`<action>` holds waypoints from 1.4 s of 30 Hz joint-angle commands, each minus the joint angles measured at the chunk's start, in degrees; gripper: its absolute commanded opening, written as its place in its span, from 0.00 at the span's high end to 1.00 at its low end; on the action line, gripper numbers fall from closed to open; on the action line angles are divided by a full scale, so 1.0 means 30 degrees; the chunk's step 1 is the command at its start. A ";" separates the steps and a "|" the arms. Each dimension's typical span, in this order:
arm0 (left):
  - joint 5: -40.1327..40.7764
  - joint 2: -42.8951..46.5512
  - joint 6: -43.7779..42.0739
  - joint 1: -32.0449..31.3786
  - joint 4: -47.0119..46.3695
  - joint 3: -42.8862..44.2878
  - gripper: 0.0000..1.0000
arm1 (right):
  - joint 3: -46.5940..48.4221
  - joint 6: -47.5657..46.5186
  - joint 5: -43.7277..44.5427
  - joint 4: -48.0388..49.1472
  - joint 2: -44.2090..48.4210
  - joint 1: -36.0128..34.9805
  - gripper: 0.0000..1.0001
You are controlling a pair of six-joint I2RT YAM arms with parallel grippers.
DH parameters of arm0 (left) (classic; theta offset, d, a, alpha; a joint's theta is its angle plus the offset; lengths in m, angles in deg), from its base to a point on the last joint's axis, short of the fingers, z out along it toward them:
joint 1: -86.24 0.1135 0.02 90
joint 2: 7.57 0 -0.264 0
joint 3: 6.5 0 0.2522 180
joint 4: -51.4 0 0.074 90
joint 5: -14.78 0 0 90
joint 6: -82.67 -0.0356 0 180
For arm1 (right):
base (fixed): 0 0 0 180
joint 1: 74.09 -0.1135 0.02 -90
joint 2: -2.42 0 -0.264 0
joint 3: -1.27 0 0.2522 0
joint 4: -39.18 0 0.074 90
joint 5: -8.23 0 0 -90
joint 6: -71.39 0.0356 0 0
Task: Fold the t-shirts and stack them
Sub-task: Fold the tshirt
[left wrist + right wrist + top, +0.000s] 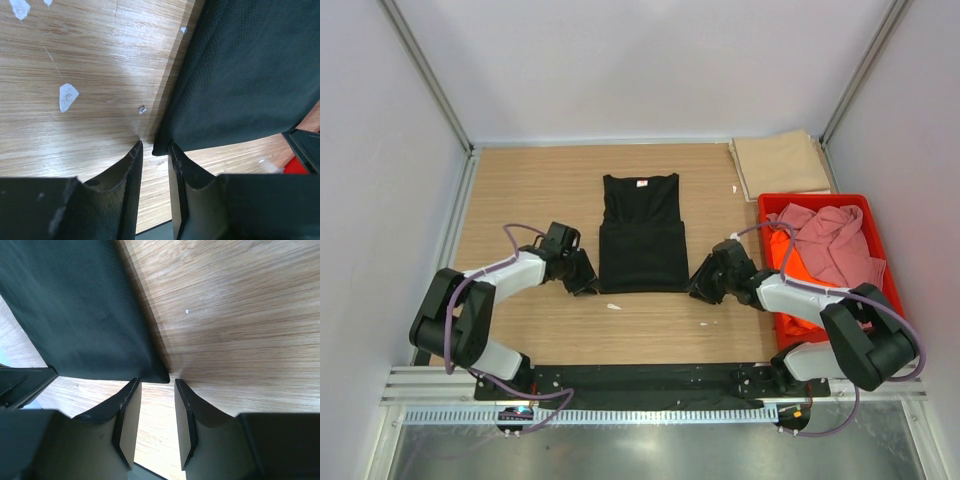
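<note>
A black t-shirt [641, 235] lies partly folded in the middle of the wooden table, collar at the far end. My left gripper [588, 281] is closing at its near left corner; in the left wrist view that corner [161, 148] lies just beyond my gripper [155, 150]. My right gripper [698, 286] is open at the near right corner, seen as cloth [159, 375] just ahead of my gripper [156, 385]. A tan t-shirt [781, 163] lies folded at the far right. A pink t-shirt [835, 243] and an orange one [786, 262] lie crumpled in the crate.
A red plastic crate [878, 243] stands at the right edge of the table [530, 190]. Small white scraps [613, 306] lie on the wood near the black shirt's near edge. Grey walls enclose the table on three sides.
</note>
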 commanded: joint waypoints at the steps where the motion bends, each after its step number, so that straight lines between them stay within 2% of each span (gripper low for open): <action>1: 0.0752 -0.0345 0.0134 -0.0173 -0.0462 -0.0461 0.72 | -0.0357 0.0602 0.1145 0.0389 -0.0235 -0.0276 0.61; 6: 0.1161 -0.0052 0.0339 -0.0203 -0.0462 -0.0608 0.81 | -0.0651 0.0545 0.2141 0.0359 -0.0204 -0.0306 0.65; 7: 0.1192 -0.0052 0.0369 -0.0203 -0.0491 -0.0608 0.85 | -0.0680 0.0457 0.2288 0.0417 -0.0263 -0.0306 0.70; 8: 0.1134 -0.0081 0.0427 -0.0203 -0.0491 -0.0521 0.99 | -0.0738 0.0369 0.2318 0.0534 -0.0380 -0.0306 0.75; 10: 0.0581 -0.0198 0.0486 -0.0232 -0.0812 -0.0462 1.00 | -0.0768 0.0076 0.2435 0.1086 -0.0672 -0.0306 0.88; 11: 0.0461 -0.0169 0.0544 -0.0290 -0.0959 -0.0432 1.00 | -0.0826 -0.0040 0.2407 0.1324 -0.0732 -0.0306 0.99; 16: 0.0634 0.1115 0.1128 -0.1050 -0.0581 -0.0490 1.00 | -0.0943 -0.0889 0.2318 0.0363 0.0377 -0.0626 0.99; 20: 0.1862 0.2494 0.1685 -0.2075 0.0794 -0.0578 1.00 | -0.1528 -0.0833 0.2582 -0.1831 0.3446 -0.1153 0.99; 26: 0.3095 0.4426 0.2536 -0.3979 0.2056 -0.0813 1.00 | -0.2085 -0.0277 0.4689 -0.5054 0.7349 -0.2618 0.99; 31: 0.4237 0.5455 0.3620 -0.5884 0.2613 -0.0814 1.00 | -0.2350 0.0017 0.5190 -0.6086 0.9546 -0.3206 0.99; 37: 0.5086 0.5516 0.3593 -0.6150 0.3520 0.0005 1.00 | -0.1678 -0.0713 0.5774 -0.6086 1.0020 -0.3294 0.99; 42: 0.6552 0.4930 0.3095 -0.6004 0.4693 0.2347 1.00 | 0.0430 -0.1944 0.6797 -0.6203 0.8588 -0.3294 0.99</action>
